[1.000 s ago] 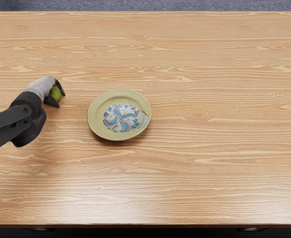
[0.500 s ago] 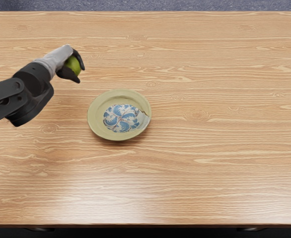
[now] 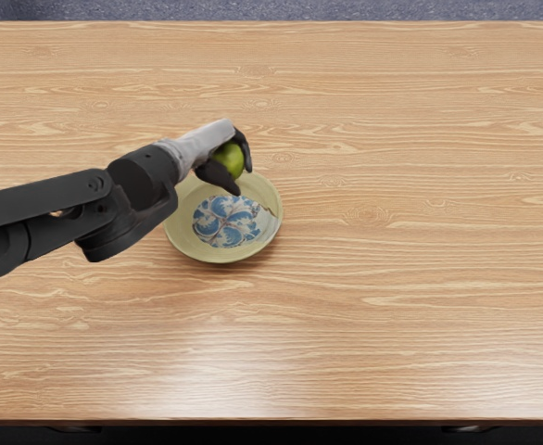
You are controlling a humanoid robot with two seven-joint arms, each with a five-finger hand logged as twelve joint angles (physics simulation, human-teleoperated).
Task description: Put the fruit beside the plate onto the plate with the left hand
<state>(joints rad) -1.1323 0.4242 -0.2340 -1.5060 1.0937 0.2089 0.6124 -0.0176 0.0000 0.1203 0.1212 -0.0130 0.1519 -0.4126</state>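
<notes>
Since half a second ago the left hand [image 3: 207, 153] has swung from the upper left of the frame toward the centre, carrying the green fruit [image 3: 230, 159]. Its dark fingers [image 3: 218, 176] grip the fruit at the far rim of the plate [image 3: 258, 243]. The forearm hides the plate's left edge. Blue swirls pattern the plate's middle, and the wood-grain worktop [image 3: 392, 306] spreads all around.

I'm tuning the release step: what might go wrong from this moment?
1. The left hand holds the round green fruit over the plate's far rim, not its centre; released there, it may roll off onto the table.
2. The forearm overlaps the plate's left edge; lowering it might nudge or tip the plate.
</notes>
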